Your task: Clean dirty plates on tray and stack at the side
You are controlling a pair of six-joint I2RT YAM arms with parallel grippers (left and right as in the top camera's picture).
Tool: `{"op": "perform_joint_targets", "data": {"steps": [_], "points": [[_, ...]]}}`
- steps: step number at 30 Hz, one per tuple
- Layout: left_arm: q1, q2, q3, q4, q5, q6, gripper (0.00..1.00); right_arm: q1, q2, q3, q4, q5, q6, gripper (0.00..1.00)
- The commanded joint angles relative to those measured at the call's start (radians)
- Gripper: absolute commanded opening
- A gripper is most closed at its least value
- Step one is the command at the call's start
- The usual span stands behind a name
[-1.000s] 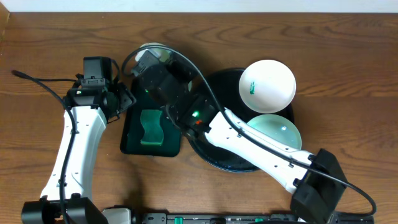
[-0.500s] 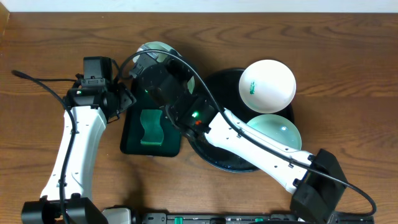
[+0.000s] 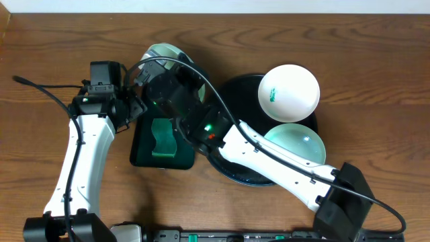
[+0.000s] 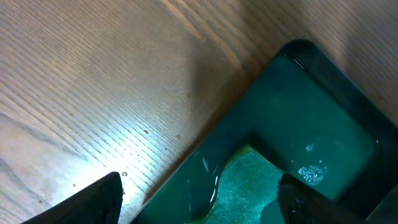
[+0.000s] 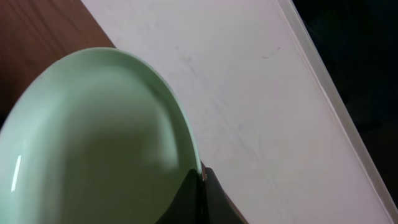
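— Right pincer [image 5: 200,180] is clamped shut on the rim of a mint plate [image 5: 93,143]. Why there?
— It holds the plate at the far left, off the black tray [image 3: 240,93] and just beyond the small tray [image 4: 311,112]. That looks like the stacking spot or a pose for wiping; one cannot tell which.
— And the left pincer [image 4: 202,202]?
— Spread wide, holding nothing, poised over the sponge [image 4: 249,180], probably to pick it up.
— The other plates?
— A white plate [image 3: 289,92] with a green smear and a second mint plate [image 3: 299,142] lie on the right of the black tray, so they are likely uncleaned.
— What is hidden?
— From overhead the right arm covers most of the held plate. Whether the plate touches the table does not show, and no smears on it can be made out.
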Motion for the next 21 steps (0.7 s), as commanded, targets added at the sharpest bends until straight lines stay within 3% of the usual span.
{"op": "perform_joint_targets", "data": {"steps": [1, 12, 21], "points": [[0.003, 0.002, 0.015, -0.002, -0.012, -0.001, 0.80, 0.002, -0.003, 0.019, 0.008, 0.023, 0.049, 0.01], [0.003, 0.002, 0.014, -0.002, -0.013, -0.001, 0.80, 0.004, -0.003, 0.019, -0.003, 0.036, 0.081, 0.01], [0.003, 0.002, 0.014, -0.002, -0.012, -0.001, 0.80, -0.009, -0.003, 0.019, -0.131, -0.018, 0.508, 0.01]]}}
